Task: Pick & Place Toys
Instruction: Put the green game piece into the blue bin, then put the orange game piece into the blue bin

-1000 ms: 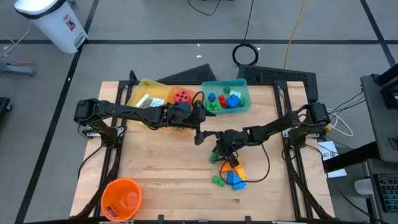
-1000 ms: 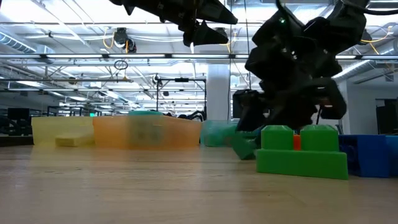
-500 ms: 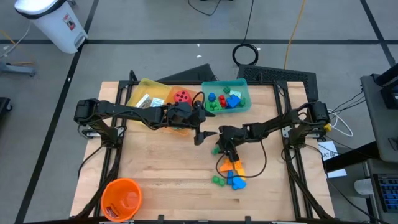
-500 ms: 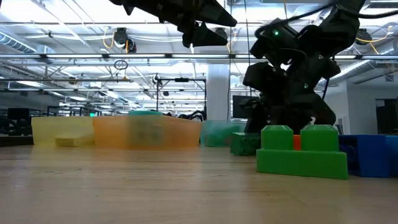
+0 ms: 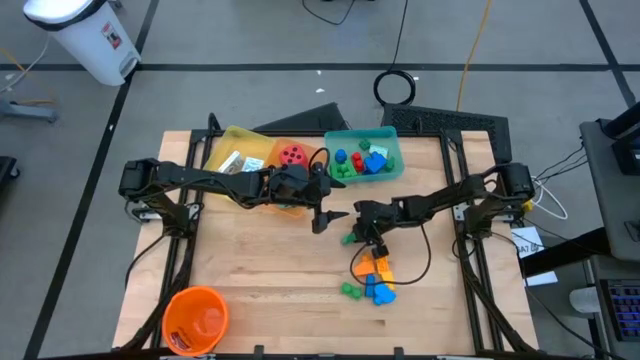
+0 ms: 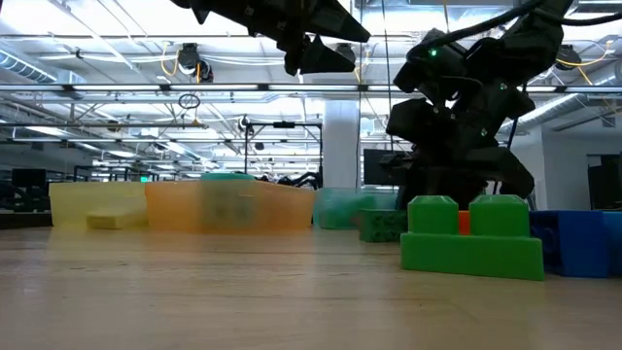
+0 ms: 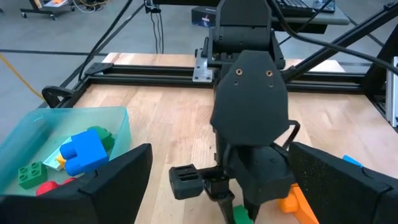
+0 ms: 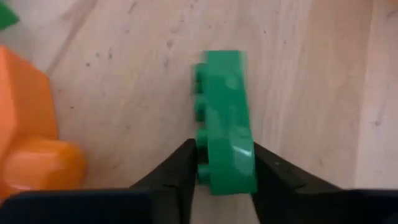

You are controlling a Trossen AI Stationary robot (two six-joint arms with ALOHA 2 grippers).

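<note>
While the right gripper (image 8: pixel 224 163) is being clamped on the green brick (image 8: pixel 225 118) at centre frame, a light, stiff, slippery piece is being pinched across its flat sides.

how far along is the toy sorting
Partly done: the teal tray already holds several bricks, and the orange tray holds a red die. In hand: the right gripper has its fingers on a green brick on the table. Left: the small pile nearby. The left gripper hovers open.

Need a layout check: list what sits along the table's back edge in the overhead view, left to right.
Translucent yellow plastic tray → translucent orange plastic tray holding a red die → teal plastic tray of mixed bricks.
</note>
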